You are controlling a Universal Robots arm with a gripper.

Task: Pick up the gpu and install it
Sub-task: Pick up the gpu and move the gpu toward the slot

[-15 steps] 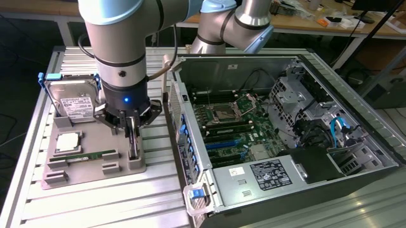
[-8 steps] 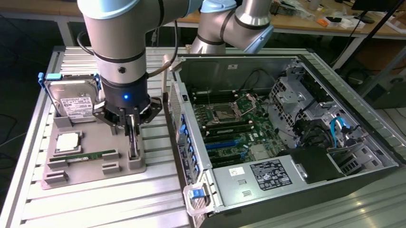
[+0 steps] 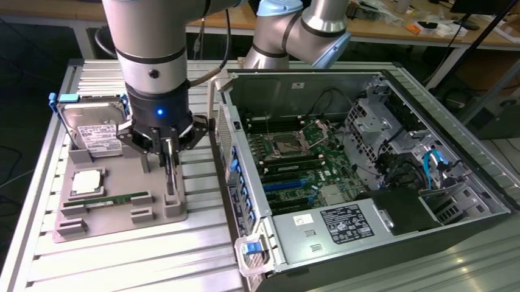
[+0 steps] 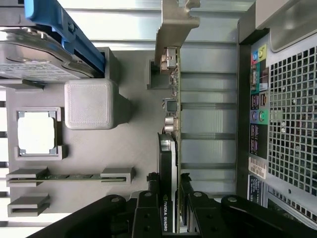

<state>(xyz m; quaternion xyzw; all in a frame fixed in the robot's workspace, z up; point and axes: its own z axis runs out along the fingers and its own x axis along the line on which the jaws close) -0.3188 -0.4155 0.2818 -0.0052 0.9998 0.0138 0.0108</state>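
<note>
We see the gripper [image 3: 168,157] down over the gray fixture tray [image 3: 122,213], its fingers [image 4: 184,186] pinching the gpu [image 4: 167,148] from both sides. The gpu is held on edge just above the tray's side nearest the open PC case [image 3: 301,88]. The hard drive [image 3: 96,128], CPU [image 3: 87,181] and memory stick [image 3: 114,199] sit in the tray.

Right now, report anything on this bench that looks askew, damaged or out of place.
Nothing stands out. The gpu is held on edge, lifted just out of its slot of the gray holder, with the gripper shut on it. The hard drive, processor and memory stick each sit squarely in their own places.
</note>
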